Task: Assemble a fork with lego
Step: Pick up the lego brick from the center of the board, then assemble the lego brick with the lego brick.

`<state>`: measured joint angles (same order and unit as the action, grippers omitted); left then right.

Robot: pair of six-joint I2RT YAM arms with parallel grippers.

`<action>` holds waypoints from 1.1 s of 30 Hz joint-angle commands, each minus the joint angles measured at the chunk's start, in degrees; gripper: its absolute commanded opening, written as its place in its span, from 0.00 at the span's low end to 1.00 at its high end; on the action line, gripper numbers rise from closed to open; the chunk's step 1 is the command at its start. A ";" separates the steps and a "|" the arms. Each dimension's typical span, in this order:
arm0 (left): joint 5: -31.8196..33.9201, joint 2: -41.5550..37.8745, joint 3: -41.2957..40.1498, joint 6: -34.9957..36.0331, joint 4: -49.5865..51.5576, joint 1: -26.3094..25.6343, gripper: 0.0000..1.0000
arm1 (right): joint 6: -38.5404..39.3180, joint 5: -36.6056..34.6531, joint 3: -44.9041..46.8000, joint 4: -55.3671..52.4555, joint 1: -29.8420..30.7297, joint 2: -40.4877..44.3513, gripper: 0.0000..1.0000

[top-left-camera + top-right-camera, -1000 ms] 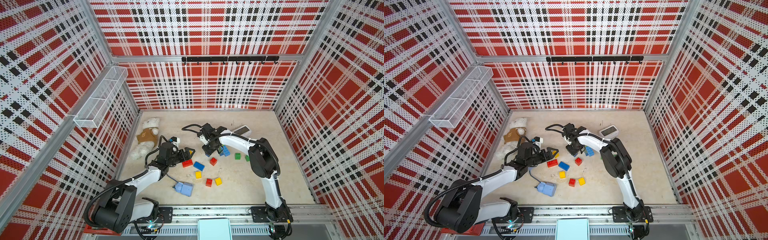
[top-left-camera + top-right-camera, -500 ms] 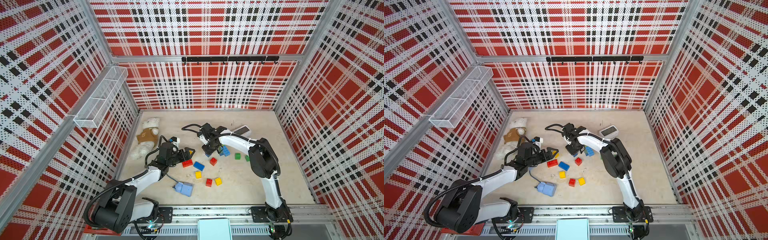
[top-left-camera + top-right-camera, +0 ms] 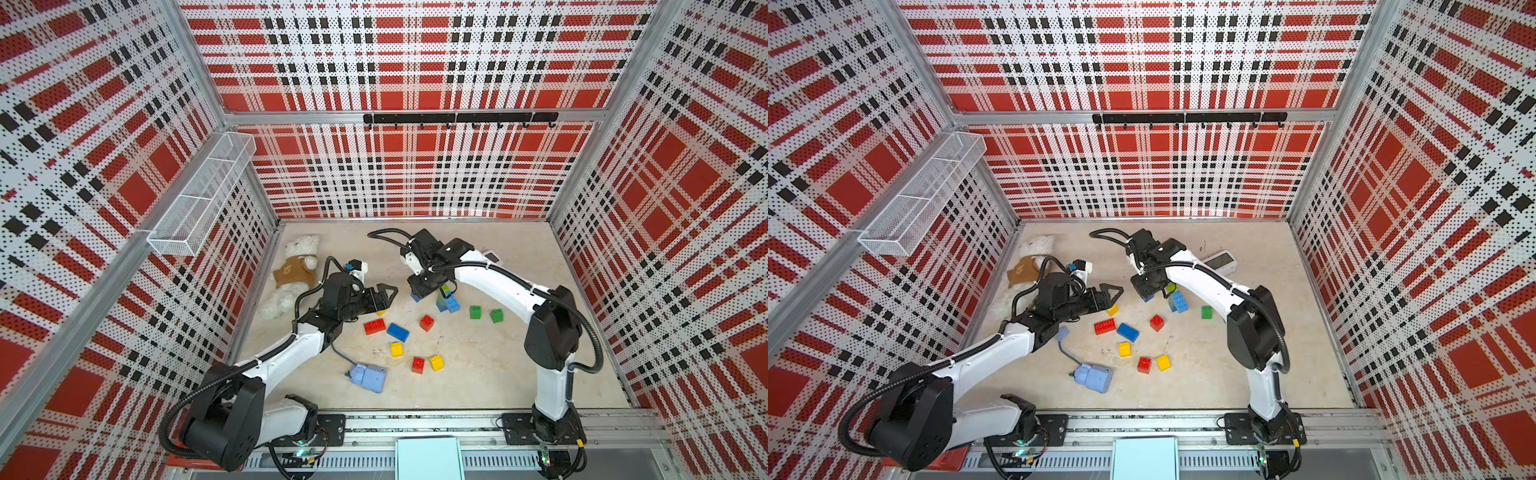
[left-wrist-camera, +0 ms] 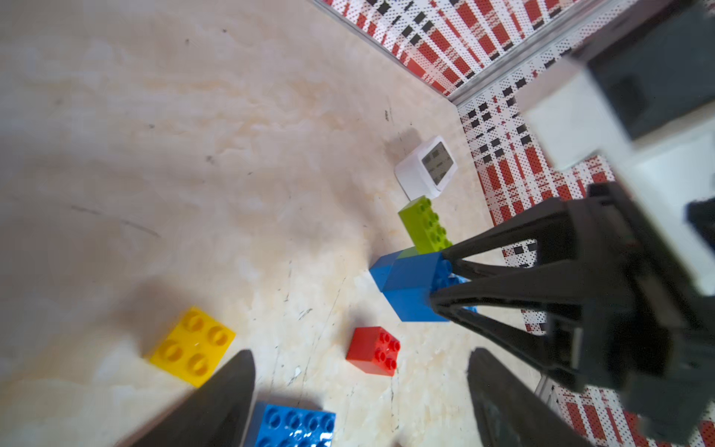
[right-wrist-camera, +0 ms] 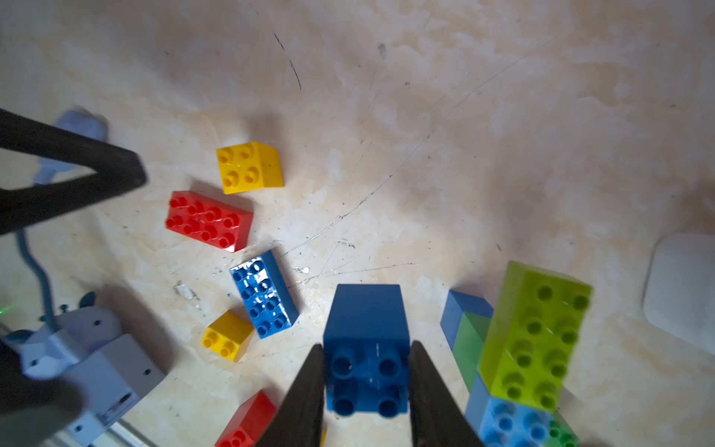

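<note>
On the worktop [image 3: 478,374], read as a clock face in a top view, the bear [image 3: 295,270] lies out at ten o'clock. The pale box [image 3: 368,376] with its cord is at eight. Near the centre is the stack [image 5: 534,333], lime on blue and green.

The blue brick [image 5: 367,348], a square one, is at nine o'clock of that stack, just beside it. My right jaws are pinching it by two opposite sides, studs towards my wrist camera. It has left the worktop. My left jaws hang spread and empty over a yellow brick [image 3: 1112,309], at nine o'clock of the blue one.

The rest of the lego lies loose. A red oblong [image 3: 374,326] and a blue oblong [image 3: 398,332] are between seven and eight o'clock of my grip, and two greens [image 3: 475,311] are beyond the stack at three.

To do this step well, I judge I should:
- lift straight up, so I don't nudge the stack;
- keep the brick level and line its sockets over the chosen studs;
- press down squarely.

My left jaws could brace the stack, since unbraced it may tip or slide.
</note>
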<state>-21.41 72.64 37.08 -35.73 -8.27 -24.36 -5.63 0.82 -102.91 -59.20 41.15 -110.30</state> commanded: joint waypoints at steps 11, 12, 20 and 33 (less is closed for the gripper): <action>3.85 10.15 8.95 2.40 -0.14 -10.09 0.89 | 0.34 -1.89 -3.12 -12.16 -6.69 2.35 0.34; 3.99 10.56 9.06 2.26 -0.29 -10.30 0.88 | 0.44 -1.79 -3.34 -12.14 -6.76 1.93 0.34; 4.30 12.35 9.59 1.58 -1.74 -11.68 0.89 | 0.97 -2.31 -4.50 -11.73 -6.73 -0.73 0.34; 4.30 12.44 9.31 1.47 -1.99 -11.82 0.88 | 1.15 -4.17 -3.48 -10.46 -6.88 -2.19 0.33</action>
<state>-17.54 84.51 45.17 -34.22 -8.58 -35.79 -5.34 -2.66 -106.08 -70.54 34.30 -111.15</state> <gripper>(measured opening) 0.885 0.337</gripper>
